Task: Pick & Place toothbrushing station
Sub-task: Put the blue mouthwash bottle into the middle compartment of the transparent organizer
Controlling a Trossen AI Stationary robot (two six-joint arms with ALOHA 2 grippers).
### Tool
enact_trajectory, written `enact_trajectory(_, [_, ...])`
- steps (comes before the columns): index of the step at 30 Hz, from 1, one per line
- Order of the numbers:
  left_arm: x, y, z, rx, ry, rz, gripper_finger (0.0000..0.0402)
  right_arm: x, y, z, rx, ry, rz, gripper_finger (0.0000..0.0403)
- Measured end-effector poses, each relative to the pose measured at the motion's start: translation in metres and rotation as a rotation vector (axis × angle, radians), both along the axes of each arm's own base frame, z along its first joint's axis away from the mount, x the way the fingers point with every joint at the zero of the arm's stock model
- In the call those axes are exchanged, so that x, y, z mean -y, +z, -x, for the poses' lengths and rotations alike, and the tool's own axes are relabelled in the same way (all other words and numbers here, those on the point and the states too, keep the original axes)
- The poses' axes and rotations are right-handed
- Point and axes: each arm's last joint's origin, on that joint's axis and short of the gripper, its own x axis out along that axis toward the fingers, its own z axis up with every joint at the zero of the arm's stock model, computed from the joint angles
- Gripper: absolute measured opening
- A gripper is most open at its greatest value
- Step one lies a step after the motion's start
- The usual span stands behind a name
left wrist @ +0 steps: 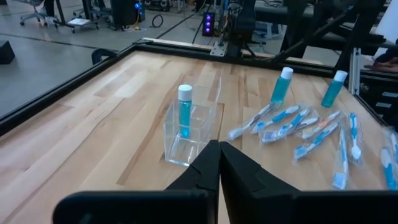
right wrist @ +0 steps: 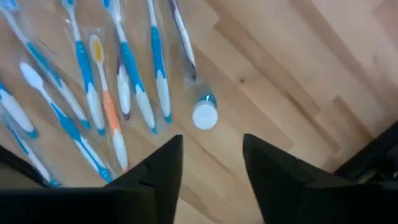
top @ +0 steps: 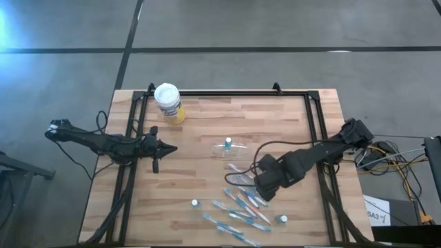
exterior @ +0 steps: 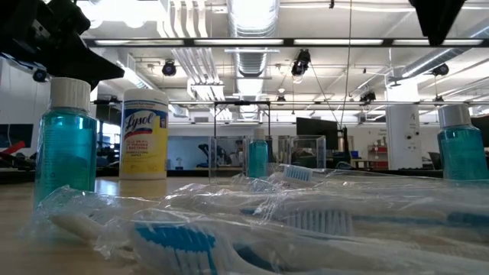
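Wooden tabletop fills the high view, with the toothbrushes [top: 241, 210] scattered at lower centre. Right gripper [top: 264, 191] hangs over their upper right edge, fingers spread and empty. In its wrist view 1 tube [right wrist: 204, 114] stands just ahead of the finger gap, brushes lying lengthwise beside it. Left gripper [top: 165, 149], closed and empty, waits at centre left, farther away.

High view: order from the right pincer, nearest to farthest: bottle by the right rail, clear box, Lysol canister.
From the right pincer, open over the toothbrushes:
1. Bottle by the right rail, just beyond it toward the table's near edge.
2. Clear box, mid-table, holding a bottle.
3. Lysol canister, far left corner.
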Motion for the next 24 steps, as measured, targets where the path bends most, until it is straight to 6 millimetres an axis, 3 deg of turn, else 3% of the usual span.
enact_trajectory(7, [0.000,0.000,0.000,-0.001,0.000,0.003,0.0007,-0.005,-0.016,-0.009,-0.045,-0.051,0.007,0.0210])
enact_trajectory(14, [0.000,-0.002,0.000,-0.015,-0.004,0.001,0.0020,-0.013,-0.034,-0.014,-0.090,-0.041,-0.010,0.0215])
enact_trajectory(24, [0.000,-0.004,0.001,-0.042,-0.013,-0.004,0.0006,-0.012,-0.045,-0.013,-0.091,-0.071,-0.007,0.0215])
